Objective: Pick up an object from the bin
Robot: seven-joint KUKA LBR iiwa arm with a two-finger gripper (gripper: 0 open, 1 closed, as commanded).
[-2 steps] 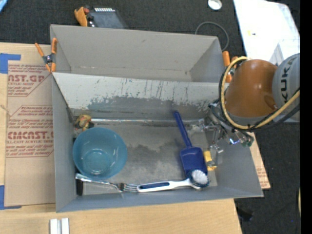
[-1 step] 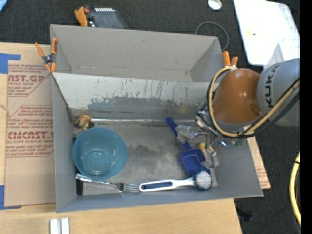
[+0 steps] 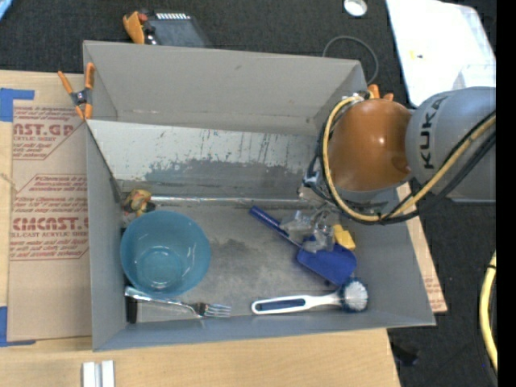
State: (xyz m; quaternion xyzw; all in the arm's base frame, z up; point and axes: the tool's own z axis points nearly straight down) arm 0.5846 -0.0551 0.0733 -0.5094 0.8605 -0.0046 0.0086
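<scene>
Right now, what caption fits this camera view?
End effector over a dark blue tool, right of a blue bowl in the bin.

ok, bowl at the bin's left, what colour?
The bowl is light blue all over, seen best in the camera view.

Dark speckled floor at top and right; white paper sheets top rt, evenly lit.
</scene>
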